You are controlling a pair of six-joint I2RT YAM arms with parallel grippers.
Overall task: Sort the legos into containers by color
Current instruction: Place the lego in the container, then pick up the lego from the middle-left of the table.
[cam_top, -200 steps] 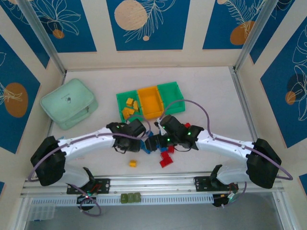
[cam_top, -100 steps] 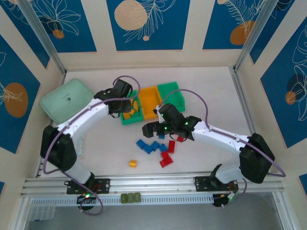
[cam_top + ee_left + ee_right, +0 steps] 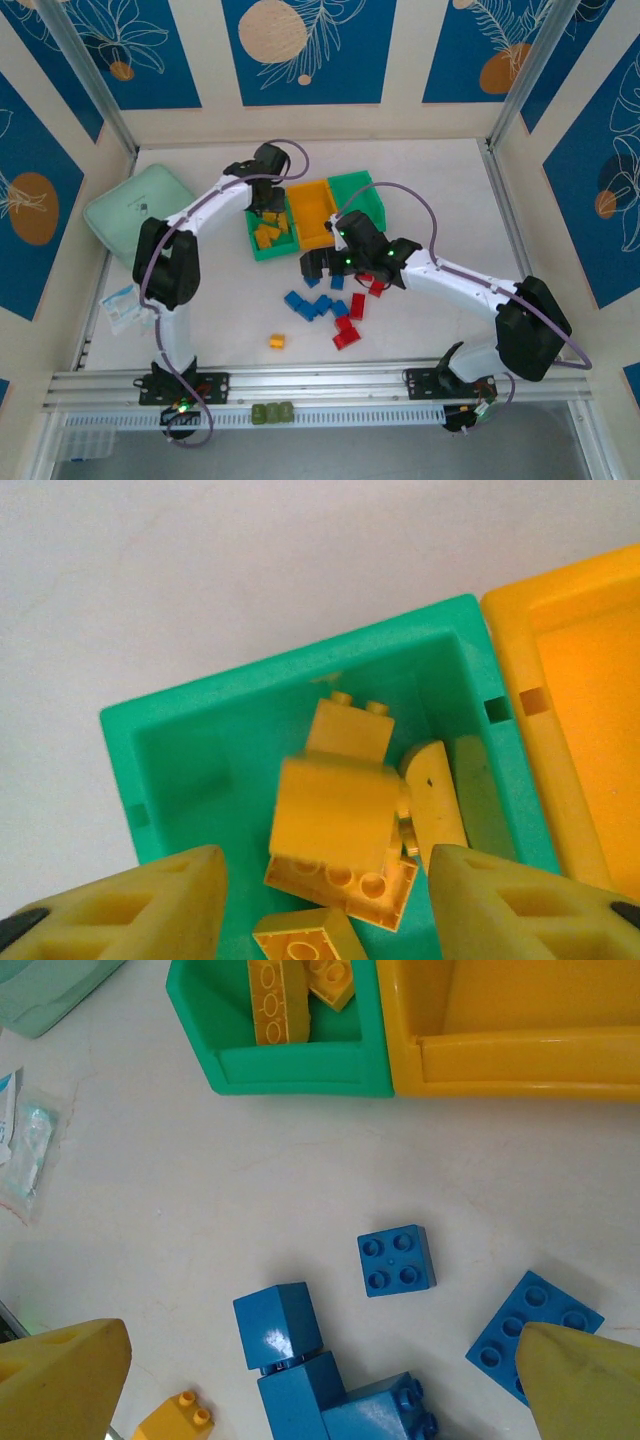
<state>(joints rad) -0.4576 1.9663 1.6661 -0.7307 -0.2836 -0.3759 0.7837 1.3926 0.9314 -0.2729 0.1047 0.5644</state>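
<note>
there, yellow legos (image 3: 335, 815) in a green container (image 3: 190, 770)

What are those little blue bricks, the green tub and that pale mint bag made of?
The blue bricks look like hard moulded plastic: glossy, crisp studs, a glint on one face. The green tub seems plastic too, duller, with rounded moulded rims. The mint bag looks soft, maybe fabric or vinyl; too small to tell.

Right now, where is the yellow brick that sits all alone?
In the top view, the lone yellow brick lies on the table, left of the red bricks and just nearer the arms' bases than the blue bricks.
</note>
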